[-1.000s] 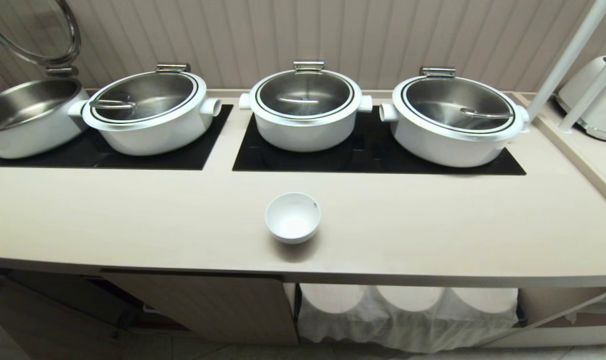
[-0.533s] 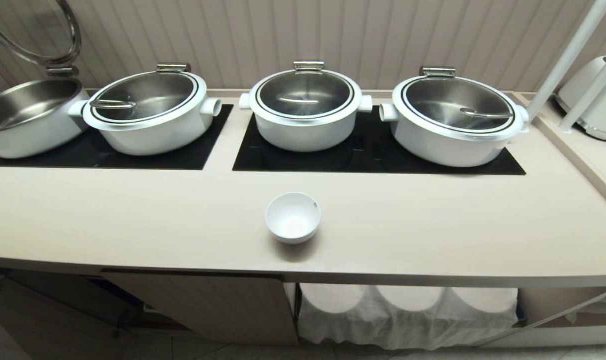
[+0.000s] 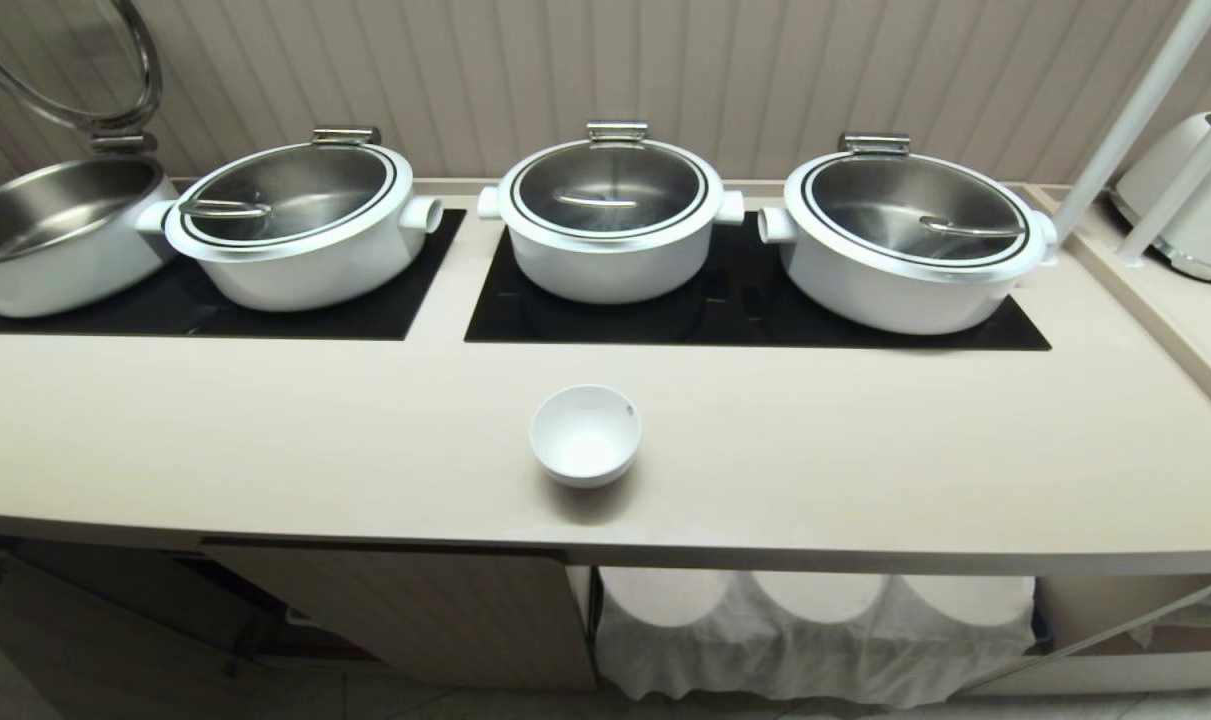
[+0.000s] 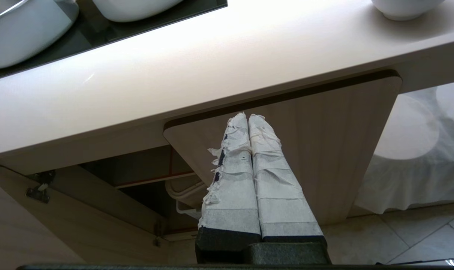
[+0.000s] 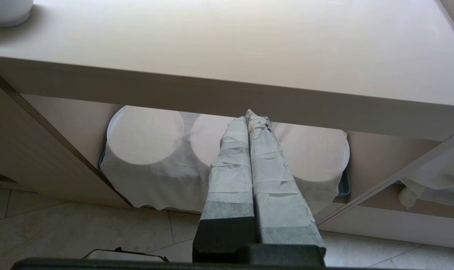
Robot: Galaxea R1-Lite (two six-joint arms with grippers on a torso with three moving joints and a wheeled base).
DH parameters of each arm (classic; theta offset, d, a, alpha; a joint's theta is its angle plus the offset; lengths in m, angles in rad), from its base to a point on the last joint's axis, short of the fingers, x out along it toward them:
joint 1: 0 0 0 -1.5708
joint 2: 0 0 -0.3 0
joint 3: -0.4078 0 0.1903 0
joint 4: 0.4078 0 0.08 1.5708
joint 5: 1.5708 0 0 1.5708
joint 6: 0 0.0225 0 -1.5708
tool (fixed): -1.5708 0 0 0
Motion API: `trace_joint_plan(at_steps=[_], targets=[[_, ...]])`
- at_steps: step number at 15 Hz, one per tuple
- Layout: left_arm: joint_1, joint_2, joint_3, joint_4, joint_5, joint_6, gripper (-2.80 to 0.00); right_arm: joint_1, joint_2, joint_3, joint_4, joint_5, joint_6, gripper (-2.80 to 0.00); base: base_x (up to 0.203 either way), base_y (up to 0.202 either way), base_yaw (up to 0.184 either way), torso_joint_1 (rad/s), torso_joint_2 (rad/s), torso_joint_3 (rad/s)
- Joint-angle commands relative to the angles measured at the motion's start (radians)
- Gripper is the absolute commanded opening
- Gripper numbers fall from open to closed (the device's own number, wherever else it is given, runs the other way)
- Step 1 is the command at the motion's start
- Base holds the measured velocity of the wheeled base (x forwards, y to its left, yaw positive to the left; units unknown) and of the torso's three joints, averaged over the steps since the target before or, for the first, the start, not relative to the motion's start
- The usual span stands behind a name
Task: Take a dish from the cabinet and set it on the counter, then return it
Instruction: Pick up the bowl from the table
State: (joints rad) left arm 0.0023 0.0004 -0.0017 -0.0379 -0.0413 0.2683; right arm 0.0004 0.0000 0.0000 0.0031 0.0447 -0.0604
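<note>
The small round glossy white bowl (image 3: 585, 435) stands upright at the centre of the head view, alone on the long cream-beige counter (image 3: 865, 450), below the black glass hob panels (image 3: 755, 310) carrying big white lidded pots (image 3: 610, 215). Low in both wrist views, the tape-wrapped left gripper (image 4: 247, 117) and right gripper (image 5: 249, 116) hang empty, fingers pressed together, before the pale beige fluted cabinet (image 3: 415, 610).

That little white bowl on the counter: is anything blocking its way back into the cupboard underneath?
Partly. The bowl sits directly above a door covering the cabinet front there. Left of it another door hangs open, exposing a shelf, so that side looks clear.
</note>
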Motion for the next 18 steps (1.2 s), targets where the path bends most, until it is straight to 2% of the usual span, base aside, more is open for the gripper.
trace_joint_plan(at_steps=[1,14,18], targets=[[0.001,0.000,0.000,0.000,0.000,0.002,-2.80,0.001,0.000,0.000,0.000,0.001,-0.001,-2.80,0.000,0.000,0.000,0.000,0.00,0.000],[0.001,0.000,-0.002,0.011,-0.003,0.014,-2.80,0.000,0.000,0.000,0.000,0.001,-0.001,-2.80,0.000,0.000,0.000,0.000,0.00,0.000],[0.001,0.000,-0.018,0.012,-0.006,-0.021,-2.80,0.000,0.000,0.000,0.000,0.001,-0.001,-2.80,0.000,0.000,0.000,0.000,0.00,0.000]])
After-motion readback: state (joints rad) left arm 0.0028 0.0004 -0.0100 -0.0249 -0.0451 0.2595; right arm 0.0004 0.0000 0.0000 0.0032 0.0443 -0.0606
